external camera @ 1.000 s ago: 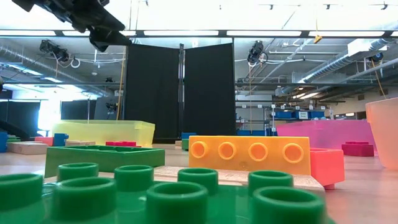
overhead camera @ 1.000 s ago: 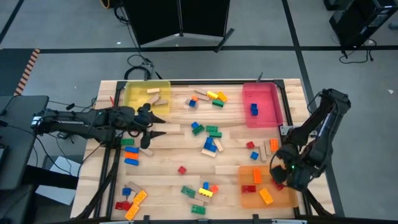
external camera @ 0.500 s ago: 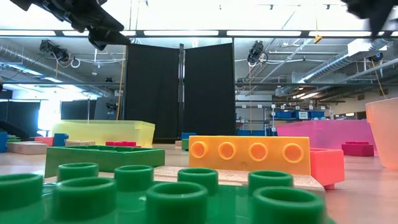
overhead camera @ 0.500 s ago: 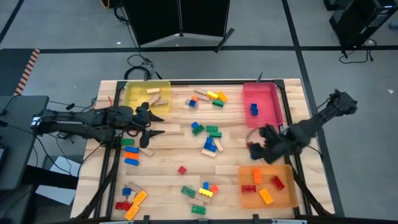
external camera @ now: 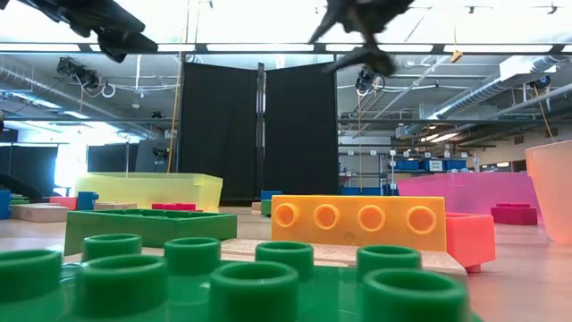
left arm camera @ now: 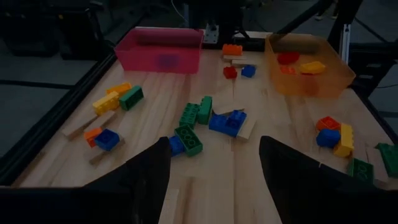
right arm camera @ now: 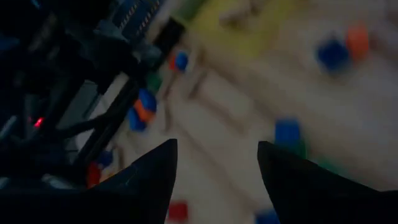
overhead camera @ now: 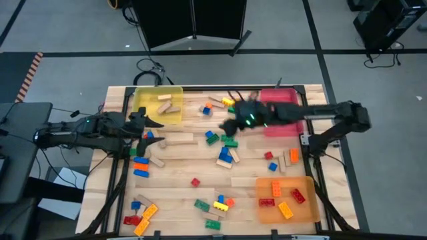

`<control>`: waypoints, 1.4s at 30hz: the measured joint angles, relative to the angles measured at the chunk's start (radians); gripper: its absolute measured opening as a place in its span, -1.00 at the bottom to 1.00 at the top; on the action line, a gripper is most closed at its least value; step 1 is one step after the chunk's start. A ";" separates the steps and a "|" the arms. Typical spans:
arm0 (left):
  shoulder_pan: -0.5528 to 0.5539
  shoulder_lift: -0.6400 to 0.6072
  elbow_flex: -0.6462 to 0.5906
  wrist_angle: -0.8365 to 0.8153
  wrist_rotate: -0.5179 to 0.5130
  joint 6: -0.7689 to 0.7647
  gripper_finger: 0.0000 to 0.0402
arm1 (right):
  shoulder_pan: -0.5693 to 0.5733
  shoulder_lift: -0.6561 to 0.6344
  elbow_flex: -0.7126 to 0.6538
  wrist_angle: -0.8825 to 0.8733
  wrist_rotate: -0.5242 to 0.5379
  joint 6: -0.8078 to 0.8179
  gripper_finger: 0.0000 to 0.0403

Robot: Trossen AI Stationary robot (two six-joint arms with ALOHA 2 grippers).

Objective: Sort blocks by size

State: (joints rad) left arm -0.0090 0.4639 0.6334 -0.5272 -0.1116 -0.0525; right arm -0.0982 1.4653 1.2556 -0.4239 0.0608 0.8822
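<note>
We have a few blocks (overhead camera: pixel 224 155) in the trays (overhead camera: pixel 287 200); most lie loose across the table. Both our grippers, left (left arm camera: pixel 214 171) and right (right arm camera: pixel 217 171), gape empty.

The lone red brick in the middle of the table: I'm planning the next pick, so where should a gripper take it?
The red brick lies flat and alone on bare wood. Probably best to come straight down and pinch its two opposite side walls; nothing beside it would block the fingers. Its stud count is too small to tell.
</note>
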 joint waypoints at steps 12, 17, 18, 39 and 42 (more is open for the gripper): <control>0.000 -0.041 0.000 -0.100 0.031 -0.003 0.26 | -0.224 0.507 0.733 -0.417 -0.091 -0.435 0.08; 0.000 -0.065 0.000 -0.137 0.033 -0.003 0.26 | -0.300 0.630 0.839 -0.491 -0.139 -0.459 0.09; 0.000 -0.070 0.000 -0.146 0.033 -0.003 0.26 | -0.317 0.647 0.841 -0.502 -0.157 -0.460 0.11; 0.000 -0.080 0.000 -0.167 -0.008 -0.004 0.26 | -0.322 0.843 0.841 -0.492 -0.202 -0.706 0.79; 0.000 -0.080 0.000 -0.167 -0.016 -0.004 0.26 | -0.300 0.848 0.841 -0.496 -0.089 -0.723 0.80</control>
State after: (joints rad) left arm -0.0086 0.3843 0.6334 -0.6944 -0.1273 -0.0563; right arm -0.3978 2.3132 2.0965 -0.9201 -0.0280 0.1596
